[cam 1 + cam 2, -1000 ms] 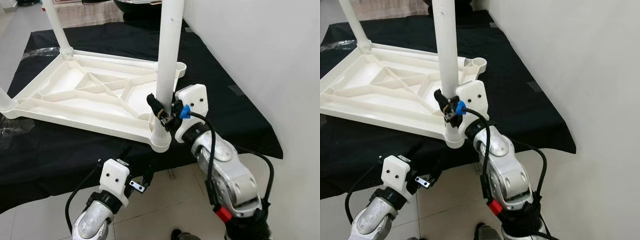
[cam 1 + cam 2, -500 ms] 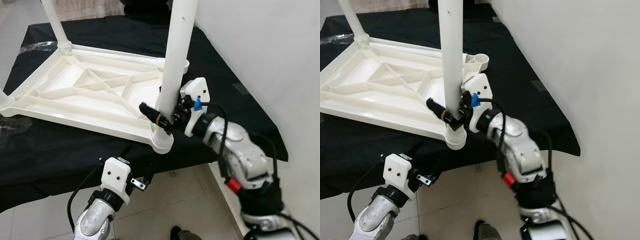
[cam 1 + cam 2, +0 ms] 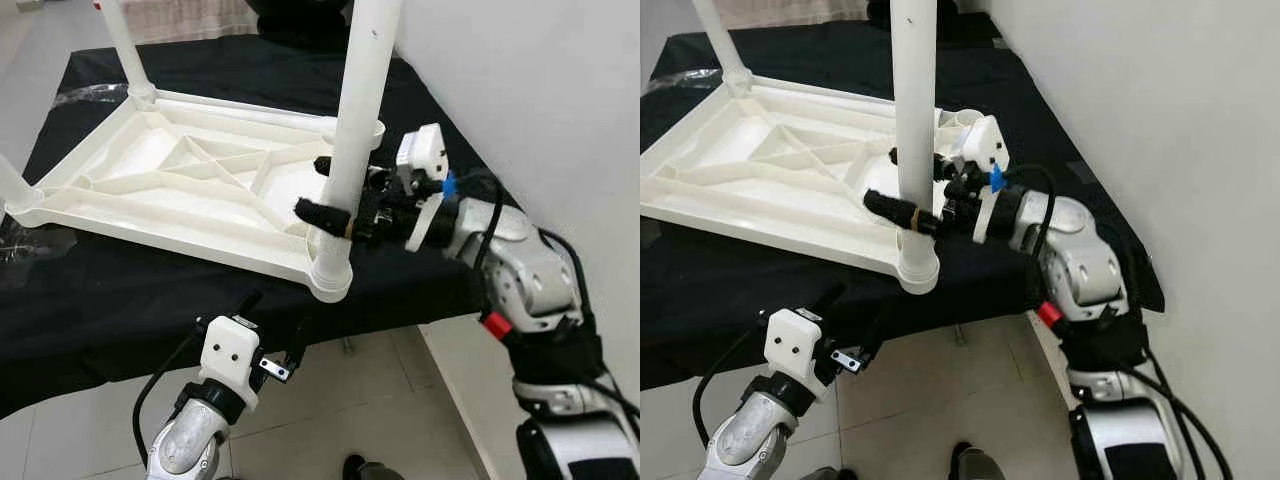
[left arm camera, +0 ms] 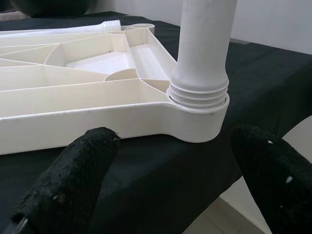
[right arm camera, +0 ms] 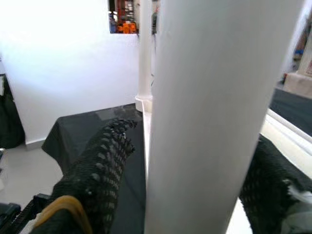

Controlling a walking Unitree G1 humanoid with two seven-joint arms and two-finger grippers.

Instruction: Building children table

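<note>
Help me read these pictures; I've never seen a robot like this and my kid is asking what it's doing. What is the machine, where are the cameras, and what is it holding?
This is a humanoid robot with two silver arms, each ending in two long black fingers. The two wide pictures come from cameras in its head, looking down. The other two come from cameras on its wrists, looking along the fingers.

On a surface covered with a black cloth lies a white plastic children's table, turned upside down so its ribbed underside faces up. White legs stand up from its corners.

The right gripper reaches in from the side with its fingers either side of the nearest leg, just above the corner socket. Whether it squeezes the leg, I cannot tell.

The left gripper sits low, in front of the cloth's edge, fingers apart, holding nothing; its camera looks at that same corner.
</note>
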